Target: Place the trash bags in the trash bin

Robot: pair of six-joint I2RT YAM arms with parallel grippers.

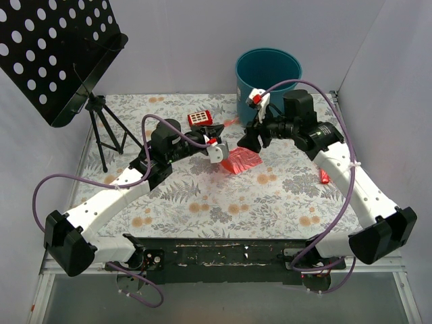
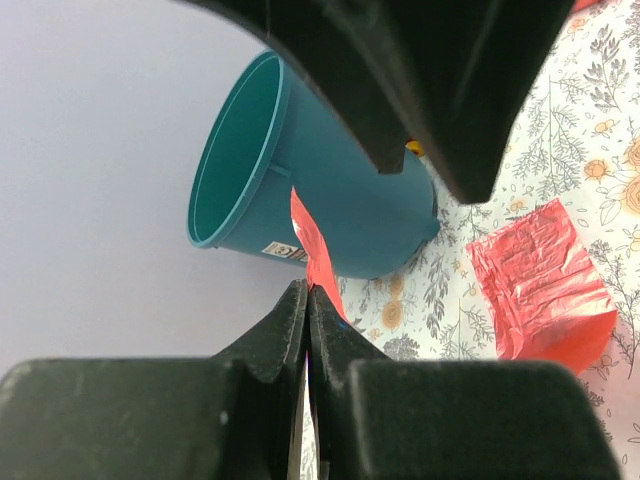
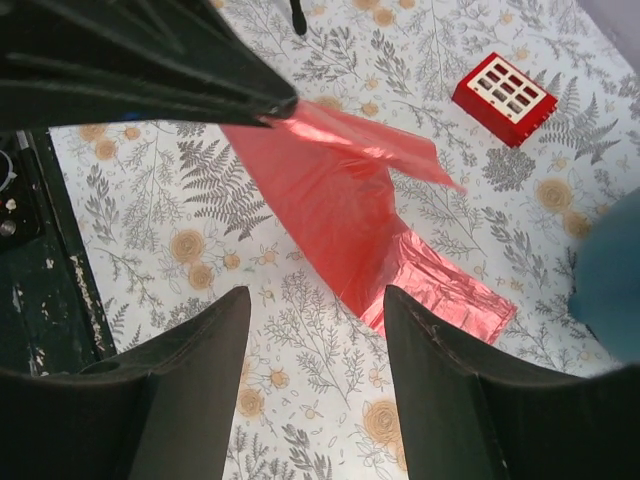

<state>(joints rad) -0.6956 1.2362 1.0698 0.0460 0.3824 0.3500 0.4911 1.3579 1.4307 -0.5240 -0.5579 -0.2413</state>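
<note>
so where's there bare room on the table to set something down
Biggest bare patch: the floral cloth near the front edge, between the left arm and right arm, in front of the trash bag. Smaller strip: between the tripod and the red grid block. Crowded: between the bag and the trash bin, where both arms meet.

White walls [image 1: 189, 47], floral table [image 1: 202, 202], perforated stand [image 1: 61, 54]

Below the right gripper [image 3: 317, 300] the trash bags [image 3: 340, 215] were red-pink, the tablecloth [image 3: 300, 345] white with grey ferns, orange blooms; the trash bin [image 1: 280, 81] teal.
</note>
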